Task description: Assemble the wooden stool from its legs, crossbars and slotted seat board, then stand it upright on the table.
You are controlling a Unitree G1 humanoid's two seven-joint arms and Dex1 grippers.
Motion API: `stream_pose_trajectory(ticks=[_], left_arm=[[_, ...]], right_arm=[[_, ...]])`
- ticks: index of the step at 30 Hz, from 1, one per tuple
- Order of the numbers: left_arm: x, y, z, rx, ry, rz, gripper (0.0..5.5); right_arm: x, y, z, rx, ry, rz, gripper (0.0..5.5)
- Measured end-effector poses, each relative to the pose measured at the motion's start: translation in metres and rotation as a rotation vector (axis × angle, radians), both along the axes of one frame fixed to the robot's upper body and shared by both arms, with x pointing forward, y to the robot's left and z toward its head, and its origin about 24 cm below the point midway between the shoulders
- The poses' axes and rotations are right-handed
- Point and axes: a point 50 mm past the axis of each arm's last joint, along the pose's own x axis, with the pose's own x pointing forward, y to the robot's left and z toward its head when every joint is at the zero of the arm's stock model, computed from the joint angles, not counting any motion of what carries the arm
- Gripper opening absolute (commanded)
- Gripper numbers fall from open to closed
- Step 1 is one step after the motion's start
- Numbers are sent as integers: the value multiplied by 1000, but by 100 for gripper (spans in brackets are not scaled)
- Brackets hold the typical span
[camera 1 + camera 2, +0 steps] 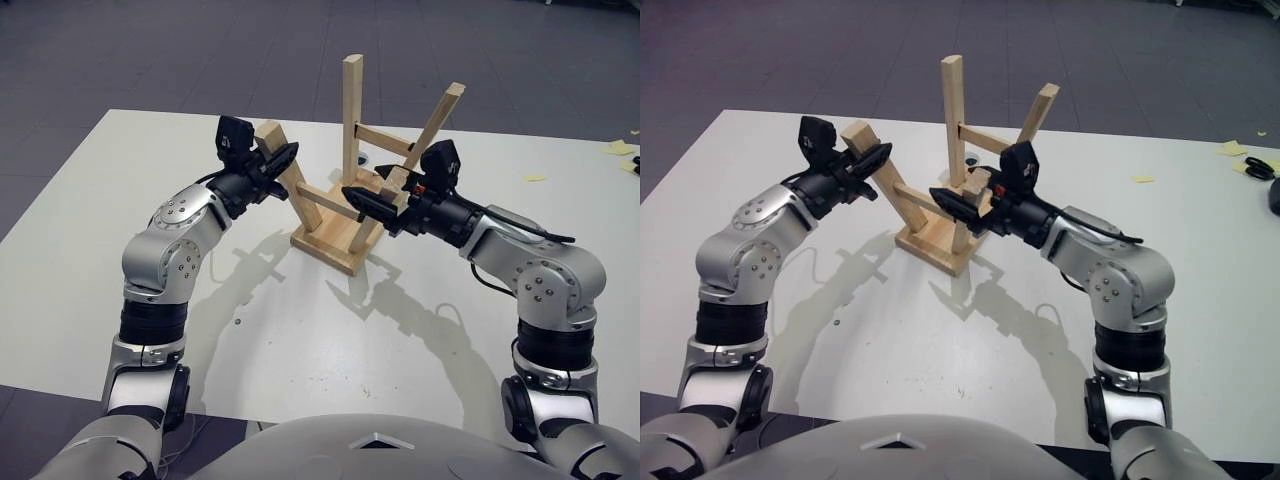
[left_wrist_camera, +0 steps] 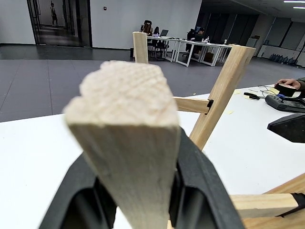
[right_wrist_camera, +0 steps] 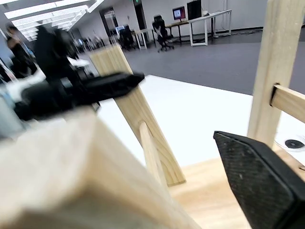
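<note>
The left gripper [image 1: 282, 158] is pinching the top end of the near left leg [image 1: 300, 195], its black fingers [image 2: 200, 186] pressing on both sides of the pale wood. The right gripper [image 1: 362, 200] is sitting at the top of the near right leg [image 1: 394, 180], jaws standing apart, one finger [image 3: 252, 181] staying clear of the wood.

The stool is lying upside down near the middle of the white table [image 1: 120, 180], its seat board [image 1: 330, 250] resting flat. Four legs are sticking upward from it, splaying outward: the two near ones and two far ones [image 1: 352, 110] [image 1: 435, 120]. Two crossbars are showing, one [image 1: 383, 139] joining the far pair, one [image 1: 325, 203] running between the near pair.
</note>
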Motion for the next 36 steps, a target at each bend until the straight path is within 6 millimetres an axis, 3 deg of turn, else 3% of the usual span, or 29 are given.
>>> stream_pose_trajectory(ticks=[2,4,6,17,19,23,26,30,32,36], left_arm=[[0,0,0,1,0,2,106],[1,-1,0,3,-3,4,162],[-4,-5,-25,54,94,0,194],[-5,-10,-7,-87,108,-20,372],[-5,-10,9,-161,73,-37,412],[-1,-7,63,-215,-108,-40,479],[3,10,94,-189,-215,39,538],[2,24,128,-234,-322,61,538],[4,23,133,-286,-334,23,538],[19,13,108,-366,-232,-26,538]], right_arm=[[1,-3,11,82,-7,3,540],[3,-6,26,155,-40,8,540],[5,-7,34,193,-55,9,540],[7,-13,39,245,-50,-20,540],[7,-13,41,252,-53,-18,540],[6,-14,42,264,-58,-13,540],[6,-16,47,300,-73,-26,540],[8,-17,60,356,-119,-66,540],[7,-13,62,364,-120,-75,540],[2,-1,60,331,-121,-40,540]])
